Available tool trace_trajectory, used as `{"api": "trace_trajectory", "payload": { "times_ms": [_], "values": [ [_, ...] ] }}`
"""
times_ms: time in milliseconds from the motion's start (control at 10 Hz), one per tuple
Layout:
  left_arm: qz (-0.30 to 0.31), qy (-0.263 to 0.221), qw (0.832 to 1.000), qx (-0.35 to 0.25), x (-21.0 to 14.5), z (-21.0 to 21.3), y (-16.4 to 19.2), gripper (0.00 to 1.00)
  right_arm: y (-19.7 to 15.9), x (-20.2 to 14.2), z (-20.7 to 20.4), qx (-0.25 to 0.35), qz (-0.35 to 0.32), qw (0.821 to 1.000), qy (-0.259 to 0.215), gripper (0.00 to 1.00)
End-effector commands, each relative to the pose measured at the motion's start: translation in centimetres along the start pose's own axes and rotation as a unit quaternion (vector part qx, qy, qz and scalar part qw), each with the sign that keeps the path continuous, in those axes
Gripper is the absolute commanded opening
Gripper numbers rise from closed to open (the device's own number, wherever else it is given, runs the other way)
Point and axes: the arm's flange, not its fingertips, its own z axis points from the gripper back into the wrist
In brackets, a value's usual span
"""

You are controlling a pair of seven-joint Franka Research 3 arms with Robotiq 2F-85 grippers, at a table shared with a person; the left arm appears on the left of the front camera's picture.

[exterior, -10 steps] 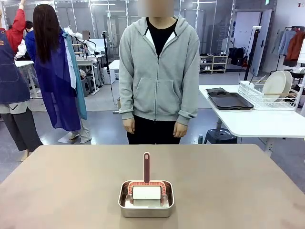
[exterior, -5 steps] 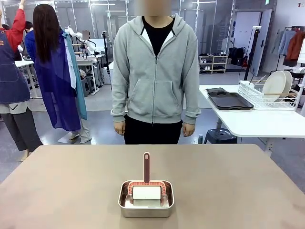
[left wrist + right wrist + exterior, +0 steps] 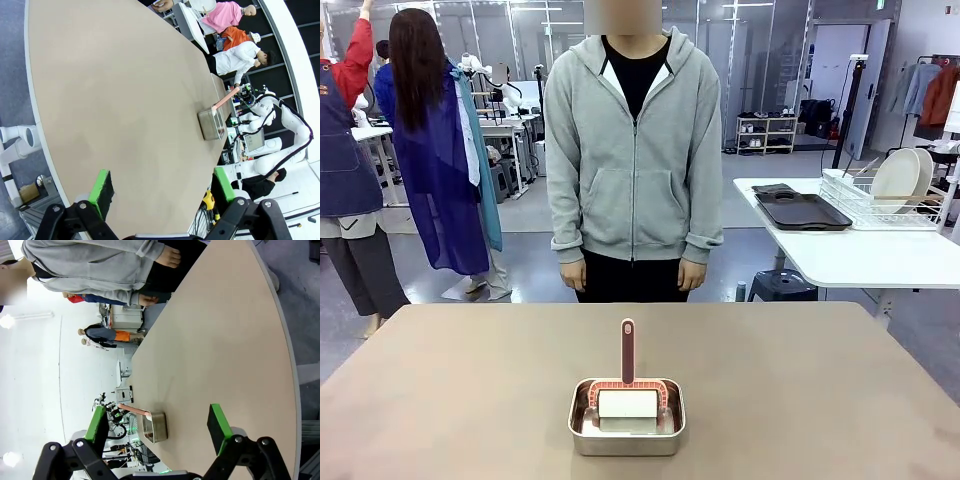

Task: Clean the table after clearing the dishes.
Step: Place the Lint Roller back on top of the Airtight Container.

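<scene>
Standing at the far edge of the worktop (image 3: 800,370), the person (image 3: 635,150) has shifted a little to the left over the last second and come closer, arms hanging, hands (image 3: 573,273) empty. Nothing on the worktop has moved. A steel pan (image 3: 626,417) sits near the middle of the near edge, holding a white roller (image 3: 627,403) with a reddish handle (image 3: 627,350) standing upright. Plates (image 3: 902,178) and dark trays (image 3: 802,211) sit on a white side table (image 3: 850,255) at far right, well apart.

Left gripper (image 3: 162,192): fingers wide, holding nothing, above the worktop edge. Right gripper (image 3: 157,427): same, wide and empty.

Judgement: dishes look cleared; the cleaning step is not yet begun, roller untouched.
</scene>
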Motion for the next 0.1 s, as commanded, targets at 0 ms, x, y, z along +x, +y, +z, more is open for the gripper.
{"api": "trace_trajectory", "payload": {
  "times_ms": [0],
  "values": [
    [0.002,0.006,1.0,0.003,-0.14,0.4,-0.39,1.0,0.32,-0.52,0.21,0.005,0.002,1.0,-0.001,1.0]
  ]
}}
